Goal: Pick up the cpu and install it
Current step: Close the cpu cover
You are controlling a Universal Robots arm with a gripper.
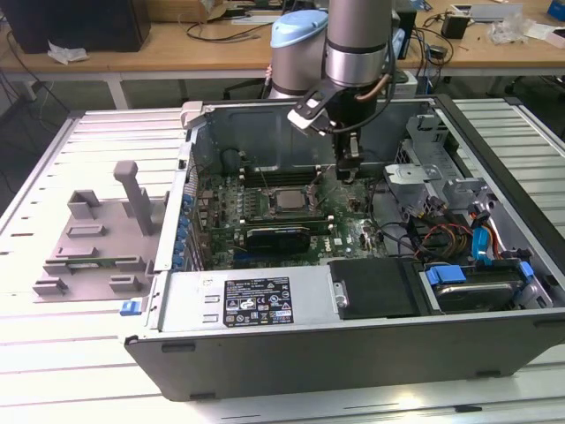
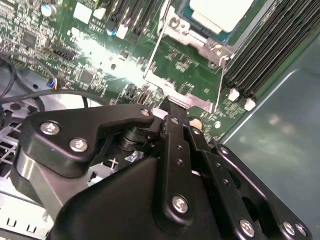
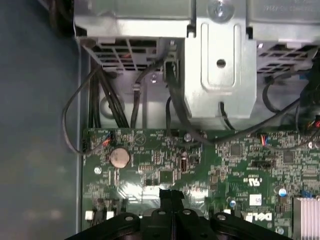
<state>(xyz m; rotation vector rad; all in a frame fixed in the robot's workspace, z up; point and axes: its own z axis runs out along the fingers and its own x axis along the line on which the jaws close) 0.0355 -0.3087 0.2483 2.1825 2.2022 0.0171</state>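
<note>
Cpu [image 2: 220,12] sits in socket [image 2: 192,39], gripper [image 1: 347,175] just beside socket's swung-open frame [image 2: 186,99], jaws together and empty; risk: a tip snagging that frame could jolt the chip.

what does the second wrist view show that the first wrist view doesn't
In the second wrist view: the cpu lying flat, silver top up, a metal frame beside it and dark memory slots alongside. In the first wrist view: a coin battery, black cables and a metal bracket past the board's edge. In both wrist views: the green board and the black gripper, fingers shut on nothing, apart from the cpu.
</note>
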